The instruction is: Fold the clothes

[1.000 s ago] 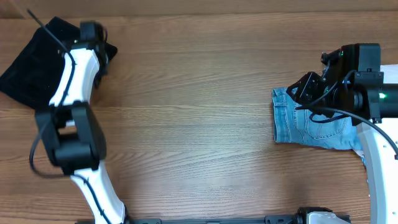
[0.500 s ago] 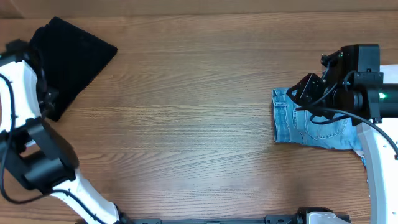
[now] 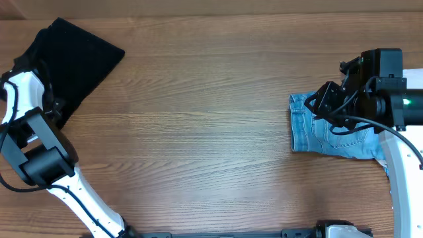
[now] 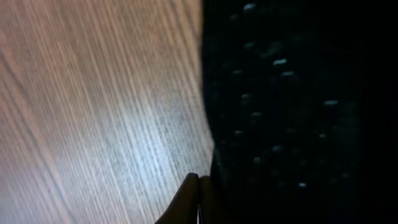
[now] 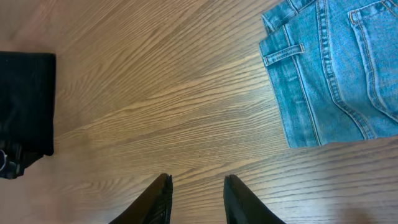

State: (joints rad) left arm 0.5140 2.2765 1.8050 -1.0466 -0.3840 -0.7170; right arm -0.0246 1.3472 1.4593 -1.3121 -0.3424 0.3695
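The desk (image 3: 211, 132) is bare wood with lengthwise grain. The black knit garment (image 3: 76, 56) lies at the far left corner, and the light-blue denim (image 3: 330, 135) lies at the right edge. Each arm covers part of its item.

The left wrist view is blurred. The left gripper (image 4: 199, 196) has its jaws closed against the garment's edge, but it is unclear whether they pinch fabric. The right gripper (image 5: 196, 199) hangs over bare wood beside the denim. Its jaws are apart and hold nothing.

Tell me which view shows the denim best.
Right wrist: the denim is close and unobstructed, seams and pocket clear, though cropped. Overhead shows it smaller, partly under the right arm. Left wrist shows none of it.
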